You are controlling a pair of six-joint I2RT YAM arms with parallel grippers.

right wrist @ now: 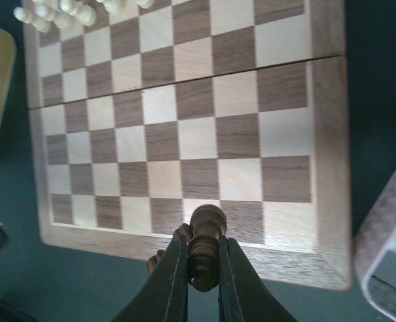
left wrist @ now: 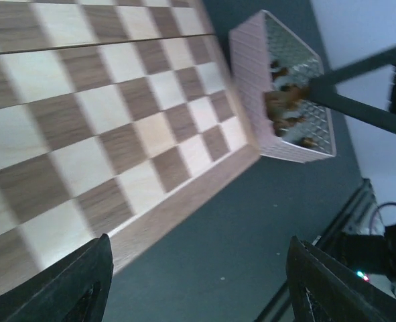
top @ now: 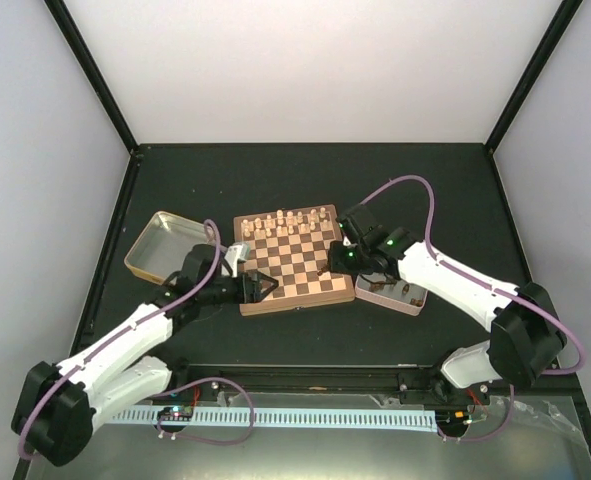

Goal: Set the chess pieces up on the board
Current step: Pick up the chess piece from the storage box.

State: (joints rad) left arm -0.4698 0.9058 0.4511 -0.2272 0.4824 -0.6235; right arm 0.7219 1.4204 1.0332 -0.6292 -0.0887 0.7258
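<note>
Your right jaws are closed tight on a dark chessman (right wrist: 205, 243). They pinch it low on its body, and its round head stands up above the fingertips. In the right wrist view the piece sits at the bottom centre of the frame, over the bottom row of squares and the brown border of the board (right wrist: 184, 134). The piece is held up clear of the wood.

Your left jaws stand wide apart with nothing between them. In the left wrist view one finger (left wrist: 70, 288) is in the lower left corner and the other is in the lower right. Between them you see only the board's border and the dark bench (left wrist: 218, 255).

In the top view the board lies at the centre of the frame. The left jaws are at its lower left corner and the right jaws are over its right edge.

The cream pieces (top: 290, 220) stand along the board's upper edge in the top view. In the right wrist view they show at the upper left.

Other dark pieces (left wrist: 285, 107) lie loose in the pink tray (left wrist: 248, 74). In the top view this tray sits just beside the board's lower right corner. A yellow-rimmed tin (top: 165, 247) rests on the bench to the left of the board, near its upper left corner.
</note>
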